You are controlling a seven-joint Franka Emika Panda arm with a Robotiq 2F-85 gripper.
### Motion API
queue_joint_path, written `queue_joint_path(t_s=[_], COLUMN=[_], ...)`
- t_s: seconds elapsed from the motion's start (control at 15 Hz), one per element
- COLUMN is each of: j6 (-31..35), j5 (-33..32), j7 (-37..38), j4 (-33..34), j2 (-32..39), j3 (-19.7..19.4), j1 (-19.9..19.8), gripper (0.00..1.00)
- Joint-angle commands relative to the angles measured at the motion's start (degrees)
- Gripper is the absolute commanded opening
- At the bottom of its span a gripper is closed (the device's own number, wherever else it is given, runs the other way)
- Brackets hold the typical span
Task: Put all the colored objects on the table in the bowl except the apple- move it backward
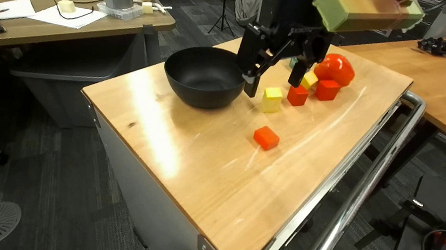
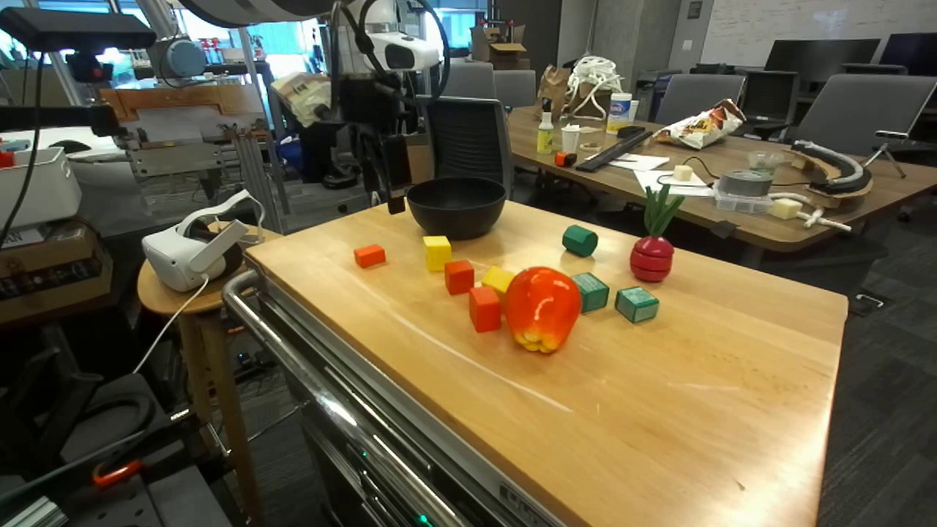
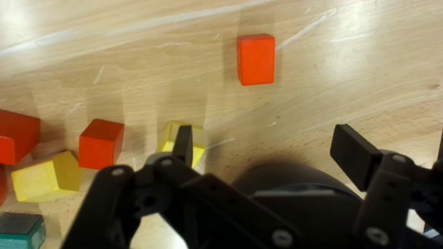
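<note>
One wide, round, matte black bowl sits on the light wood table, which has a shiny metal rail along one edge. Ten colored toys are on the table, all outside the bowl.

One toy is the big, round, shiny red-orange apple, with a bit of yellow at its low end. One is a small dark-red fruit with a green stem, standing up straight.

The other eight are small blocks. Three are red or orange: the flat orange block lies by itself, the first red block is near the middle of the bunch, and the second red block is just beside the apple. Two are yellow: the upright yellow block stands near the bowl, and the other yellow block peeks out behind the apple and a red block in an exterior view. Three are green: the boxy green block is near the apple, the green block with pale marks is near that one, and the chunky dark green block lies between the bowl and the dark-red fruit.

The black claw hangs above the table, near the bowl, with its two fingers spread far apart. In the wrist view, one finger covers part of the upright yellow block, and I cannot tell how close they are.

Beside the table, one white headset rests on one round wooden stool.
</note>
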Motion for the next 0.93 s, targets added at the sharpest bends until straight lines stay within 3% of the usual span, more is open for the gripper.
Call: queue_joint_path(t_s=[0.0, 0.4, 0.87], j6=[-0.10, 1.08, 8.48], j5=[-1.23, -12.03, -2.18], j7=[1.20, 10.80, 2.92], j4=[0.43, 0.55, 1.86], j2=[0.47, 2.68, 7.92], j3=[-0.69, -2.53, -6.23], j1=[1.29, 0.28, -0.42], gripper=[1.00, 1.00, 1.00])
